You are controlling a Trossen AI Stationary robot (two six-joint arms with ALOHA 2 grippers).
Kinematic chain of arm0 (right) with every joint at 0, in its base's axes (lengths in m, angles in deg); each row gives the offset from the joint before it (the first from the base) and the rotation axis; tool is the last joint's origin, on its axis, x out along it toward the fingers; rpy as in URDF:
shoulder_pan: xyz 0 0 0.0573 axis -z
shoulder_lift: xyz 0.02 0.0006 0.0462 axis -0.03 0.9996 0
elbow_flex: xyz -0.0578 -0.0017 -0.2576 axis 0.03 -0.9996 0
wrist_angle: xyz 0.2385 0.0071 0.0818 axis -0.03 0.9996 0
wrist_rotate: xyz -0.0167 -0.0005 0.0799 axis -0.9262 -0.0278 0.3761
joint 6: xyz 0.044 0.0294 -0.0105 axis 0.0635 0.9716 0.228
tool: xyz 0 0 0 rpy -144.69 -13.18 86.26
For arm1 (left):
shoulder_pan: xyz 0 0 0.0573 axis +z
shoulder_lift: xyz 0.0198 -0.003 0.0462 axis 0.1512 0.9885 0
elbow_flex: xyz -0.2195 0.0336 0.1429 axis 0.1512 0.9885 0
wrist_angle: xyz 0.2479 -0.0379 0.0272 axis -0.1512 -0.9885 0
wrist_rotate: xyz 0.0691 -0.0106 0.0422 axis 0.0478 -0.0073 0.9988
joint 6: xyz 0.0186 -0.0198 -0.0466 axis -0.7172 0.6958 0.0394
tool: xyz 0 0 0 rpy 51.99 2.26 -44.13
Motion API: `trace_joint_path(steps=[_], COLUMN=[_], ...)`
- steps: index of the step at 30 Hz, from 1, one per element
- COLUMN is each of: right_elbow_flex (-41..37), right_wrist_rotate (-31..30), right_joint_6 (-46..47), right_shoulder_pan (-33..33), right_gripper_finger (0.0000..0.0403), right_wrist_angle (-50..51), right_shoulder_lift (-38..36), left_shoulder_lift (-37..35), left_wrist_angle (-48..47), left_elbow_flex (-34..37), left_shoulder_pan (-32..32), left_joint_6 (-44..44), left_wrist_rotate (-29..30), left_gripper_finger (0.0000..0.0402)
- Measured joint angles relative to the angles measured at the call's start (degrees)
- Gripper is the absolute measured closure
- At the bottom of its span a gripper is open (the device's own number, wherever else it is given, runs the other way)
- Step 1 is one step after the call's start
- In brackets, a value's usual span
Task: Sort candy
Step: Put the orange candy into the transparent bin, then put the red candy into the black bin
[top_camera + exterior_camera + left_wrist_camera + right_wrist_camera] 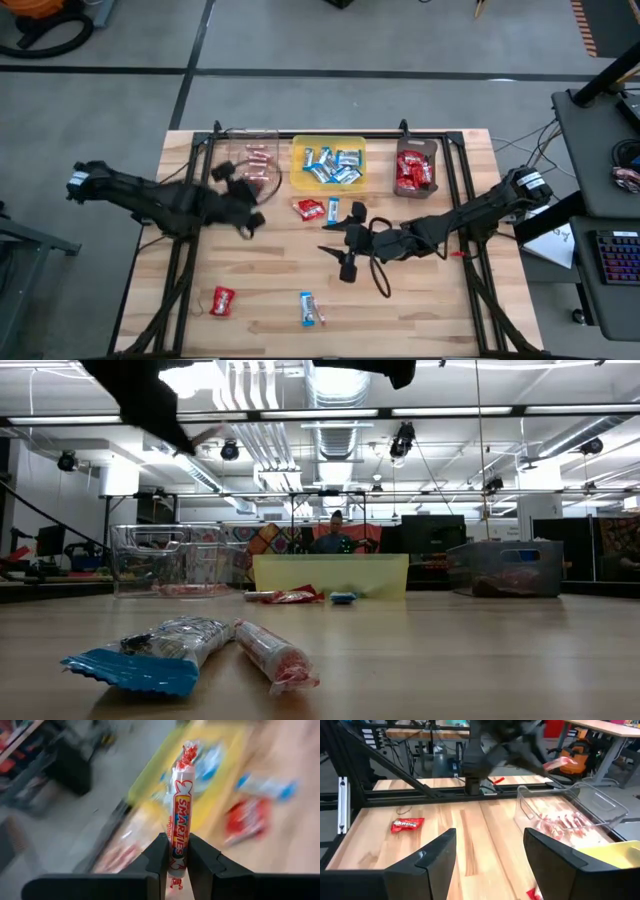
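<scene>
Left gripper (175, 857) clamped on a pink stick (178, 815), up off the table beside the clear tray (252, 160). Right gripper (490, 852) part open, holding nothing, low over mid-table. Loose candy: a red packet (222, 300), a blue bar (311, 309) and a pink roll near the front edge.

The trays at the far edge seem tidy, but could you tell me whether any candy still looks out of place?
Yes. Several pieces lie loose on the table: a red packet and a blue-and-white bar just before the yellow tray, plus another red packet, a bar and a pink roll near the front edge.
</scene>
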Motion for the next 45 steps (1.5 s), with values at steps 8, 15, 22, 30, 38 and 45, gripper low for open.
trace_joint_path(steps=[8, 15, 22, 30, 38, 45], right_elbow_flex=[-0.09, -0.17, -0.16, -0.16, -0.17, -0.37], right_wrist_rotate=[0.15, 1.03, 1.03, 1.03, 1.03, 1.03], right_joint_6=[0.58, 2.97, 2.98, 5.33, 5.48, 6.03], right_shoulder_pan=[-0.10, -0.42, -0.39, -0.39, -0.39, -0.39], right_gripper_finger=[0.0179, 0.0179, 0.0179, 0.0179, 0.0179, 0.0179], right_wrist_angle=[-0.09, 2.62, 2.42, 2.49, 3.51, 4.58], right_shoulder_lift=[0.79, 0.82, 0.82, 0.82, 0.82, 0.82], left_shoulder_lift=[0.57, 1.26, 5.06, 9.64, 10.24, 5.82], left_wrist_angle=[-11.08, -11.44, -9.11, -8.63, -8.79, -14.89], left_elbow_flex=[-3.09, -1.57, -1.57, -1.57, -1.57, -3.66], left_shoulder_pan=[24.56, 40.50, 45.41, 45.41, 45.24, 41.40], left_joint_6=[-30.72, -46.48, -47.79, -47.99, -43.72, -28.20], left_wrist_rotate=[-29.05, -36.69, -36.96, -36.45, -36.28, -41.93], left_gripper_finger=[0.0364, 0.0364, 0.0363, 0.0326, 0.0290, 0.0290])
